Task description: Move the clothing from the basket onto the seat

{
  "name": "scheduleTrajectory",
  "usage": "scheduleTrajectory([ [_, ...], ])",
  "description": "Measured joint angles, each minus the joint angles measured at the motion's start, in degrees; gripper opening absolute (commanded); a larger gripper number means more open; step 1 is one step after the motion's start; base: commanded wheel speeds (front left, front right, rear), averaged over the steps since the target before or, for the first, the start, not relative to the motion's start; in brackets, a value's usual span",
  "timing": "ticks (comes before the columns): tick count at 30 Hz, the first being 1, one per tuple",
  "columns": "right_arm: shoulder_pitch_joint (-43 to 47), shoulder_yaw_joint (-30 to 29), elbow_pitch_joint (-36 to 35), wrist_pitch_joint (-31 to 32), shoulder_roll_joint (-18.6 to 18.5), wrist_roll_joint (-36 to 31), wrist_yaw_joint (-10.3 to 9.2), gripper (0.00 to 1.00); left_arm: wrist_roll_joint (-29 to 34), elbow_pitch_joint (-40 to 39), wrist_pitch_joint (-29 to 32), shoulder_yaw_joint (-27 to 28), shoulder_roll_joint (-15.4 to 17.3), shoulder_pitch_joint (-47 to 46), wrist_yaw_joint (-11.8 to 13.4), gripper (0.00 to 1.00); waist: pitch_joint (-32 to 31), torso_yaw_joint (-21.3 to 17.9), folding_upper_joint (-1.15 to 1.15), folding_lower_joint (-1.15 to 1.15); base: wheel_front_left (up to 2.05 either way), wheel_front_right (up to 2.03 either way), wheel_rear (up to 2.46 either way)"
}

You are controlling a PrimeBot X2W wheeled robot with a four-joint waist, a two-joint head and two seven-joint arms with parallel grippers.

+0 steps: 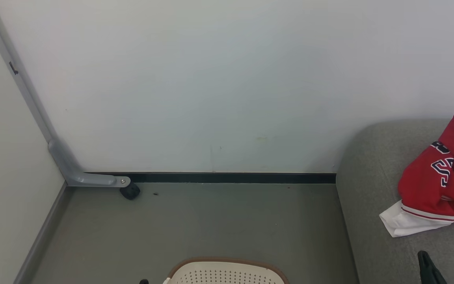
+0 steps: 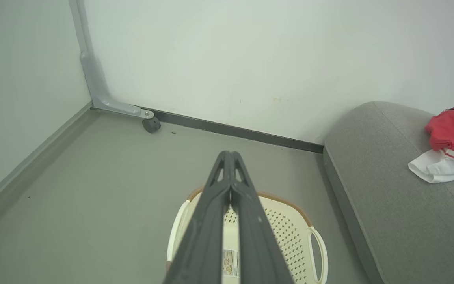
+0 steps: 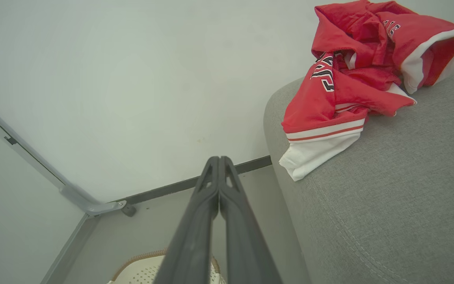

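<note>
The clothing (image 1: 432, 185), a crumpled red jersey with white striped trim and navy numerals, lies on the grey seat (image 1: 369, 197) at the right, near its rounded corner. The cream basket (image 1: 227, 274) with its brown rim stands on the floor just left of the seat. In the left wrist view my left gripper (image 2: 230, 154) hovers shut and holding nothing over the basket (image 2: 290, 236), whose visible inside holds only a label. My right gripper (image 3: 219, 159) is also shut with nothing in it, at the front of the seat, short of the clothing (image 3: 345, 90). Its dark tip (image 1: 424, 258) shows over the seat's front.
A white wall with a dark baseboard (image 1: 231, 178) closes the far side. A grey metal frame leg with a black caster (image 1: 130, 191) stands in the left corner. Grey floor (image 1: 211, 225) lies between the wall and the basket.
</note>
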Motion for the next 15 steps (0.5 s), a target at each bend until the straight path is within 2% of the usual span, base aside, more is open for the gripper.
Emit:
scheduleTrajectory([
  [15,-2.03,-3.61,2.42,3.55,3.36,9.87,1.65,0.00,-13.23,0.74,3.02,3.64,-0.03,-1.44,-2.04,0.00,0.44,-0.53,0.01,0.00,0.00,0.00,0.00],
])
